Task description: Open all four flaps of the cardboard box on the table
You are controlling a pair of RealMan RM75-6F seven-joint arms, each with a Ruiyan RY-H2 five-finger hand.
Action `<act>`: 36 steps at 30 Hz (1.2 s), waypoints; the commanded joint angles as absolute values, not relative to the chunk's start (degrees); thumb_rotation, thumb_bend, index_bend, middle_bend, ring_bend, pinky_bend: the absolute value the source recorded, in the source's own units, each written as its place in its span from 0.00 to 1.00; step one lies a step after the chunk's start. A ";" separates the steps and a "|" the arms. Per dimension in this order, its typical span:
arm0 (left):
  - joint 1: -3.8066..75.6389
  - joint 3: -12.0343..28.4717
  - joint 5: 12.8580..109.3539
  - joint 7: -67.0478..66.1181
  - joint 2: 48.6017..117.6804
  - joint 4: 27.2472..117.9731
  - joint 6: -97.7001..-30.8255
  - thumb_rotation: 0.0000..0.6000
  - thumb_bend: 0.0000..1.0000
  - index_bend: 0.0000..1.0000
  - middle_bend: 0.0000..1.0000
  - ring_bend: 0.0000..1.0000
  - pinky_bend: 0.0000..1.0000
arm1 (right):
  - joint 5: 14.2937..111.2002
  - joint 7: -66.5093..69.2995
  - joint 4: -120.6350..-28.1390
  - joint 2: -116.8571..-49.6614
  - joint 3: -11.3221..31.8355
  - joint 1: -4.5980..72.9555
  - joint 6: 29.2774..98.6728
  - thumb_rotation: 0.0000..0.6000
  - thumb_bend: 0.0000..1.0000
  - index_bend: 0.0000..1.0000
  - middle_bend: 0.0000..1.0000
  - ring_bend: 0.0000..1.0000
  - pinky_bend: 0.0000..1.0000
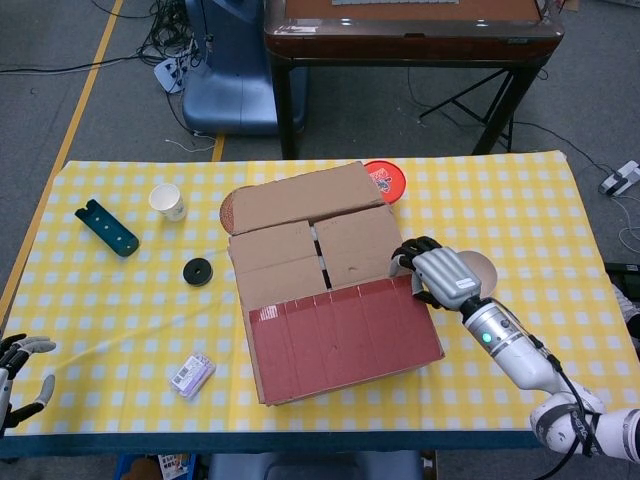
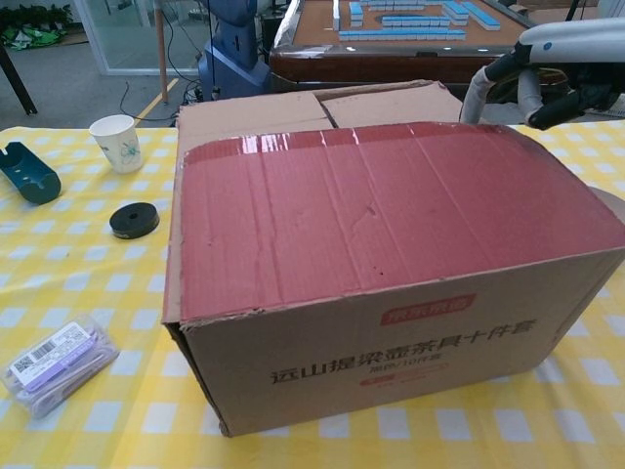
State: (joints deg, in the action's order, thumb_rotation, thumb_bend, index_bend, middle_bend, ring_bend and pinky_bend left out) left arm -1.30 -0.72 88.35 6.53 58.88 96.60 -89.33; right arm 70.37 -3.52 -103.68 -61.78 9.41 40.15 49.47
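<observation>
The cardboard box (image 1: 330, 290) stands mid-table, also seen in the chest view (image 2: 391, 283). A red-taped flap (image 1: 345, 335) lies flat over its near half. Two plain inner flaps (image 1: 320, 250) lie shut behind it. The far flap (image 1: 300, 195) is folded open, away from them. My right hand (image 1: 435, 272) is at the box's right top edge, with bent fingers (image 1: 408, 255) over the seam between the red flap and the right inner flap. In the chest view this hand (image 2: 547, 73) hovers just above the right rear corner, holding nothing. My left hand (image 1: 20, 370) hangs off the table's front left, fingers apart, empty.
Left of the box are a paper cup (image 1: 168, 201), a teal holder (image 1: 105, 227), a black disc (image 1: 198, 271) and a wrapped packet (image 1: 192, 374). A red lid (image 1: 383, 180) lies behind the box. A tan disc (image 1: 478, 268) lies under my right wrist.
</observation>
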 commanded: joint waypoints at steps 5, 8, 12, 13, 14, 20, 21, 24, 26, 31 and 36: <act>-1.34 -0.72 87.89 7.02 59.10 96.05 -88.93 1.00 0.43 0.40 0.28 0.16 0.00 | 70.42 -4.94 -103.05 -62.36 8.97 40.46 49.38 1.00 1.00 0.40 0.28 0.15 0.12; -1.32 -0.69 87.94 7.17 59.21 95.81 -88.91 1.00 0.43 0.40 0.28 0.16 0.00 | 70.44 -4.85 -103.32 -62.19 8.78 40.47 49.11 1.00 1.00 0.40 0.28 0.15 0.12; -1.24 -0.51 87.72 7.40 59.34 95.49 -88.81 1.00 0.43 0.40 0.28 0.16 0.00 | 71.84 -3.22 -104.70 -61.11 8.82 39.71 50.12 1.00 1.00 0.40 0.28 0.15 0.12; -1.20 -0.47 87.68 7.40 59.40 95.42 -88.74 1.00 0.43 0.40 0.27 0.16 0.00 | 72.29 -2.70 -105.10 -60.75 8.85 39.40 50.60 1.00 1.00 0.40 0.28 0.15 0.12; -1.14 -0.47 87.64 7.38 59.44 95.37 -88.61 1.00 0.43 0.40 0.27 0.16 0.00 | 72.77 -2.10 -105.59 -60.33 8.84 39.04 51.04 1.00 1.00 0.40 0.28 0.15 0.12; -0.79 -0.48 87.82 7.01 59.53 95.46 -88.08 1.00 0.43 0.40 0.27 0.16 0.00 | 76.64 3.59 -110.12 -56.17 8.40 36.46 53.23 1.00 1.00 0.40 0.28 0.15 0.12; -0.75 -0.47 87.87 6.95 59.50 95.51 -88.06 1.00 0.43 0.40 0.27 0.16 0.00 | 77.37 4.70 -110.77 -55.48 8.37 35.98 53.76 1.00 1.00 0.40 0.28 0.15 0.12; -0.64 -0.38 88.15 6.58 59.39 95.74 -88.24 1.00 0.43 0.40 0.27 0.16 0.00 | 80.07 9.64 -112.99 -52.84 8.36 34.14 55.91 1.00 1.00 0.40 0.28 0.15 0.12; -0.59 -0.36 88.26 6.42 59.34 95.93 -88.28 1.00 0.43 0.40 0.27 0.16 0.00 | 81.43 12.88 -114.09 -51.22 8.25 33.15 56.86 1.00 1.00 0.40 0.28 0.15 0.12; -0.41 -0.41 88.32 5.67 59.30 96.36 -87.99 1.00 0.43 0.40 0.27 0.16 0.00 | 85.14 25.14 -116.61 -46.16 7.38 31.10 57.22 1.00 1.00 0.40 0.28 0.15 0.12; -0.27 -0.41 88.43 4.80 59.32 96.95 -87.90 1.00 0.43 0.40 0.27 0.16 0.00 | 90.16 37.90 -117.04 -42.14 6.17 30.15 57.23 1.00 1.00 0.40 0.28 0.15 0.12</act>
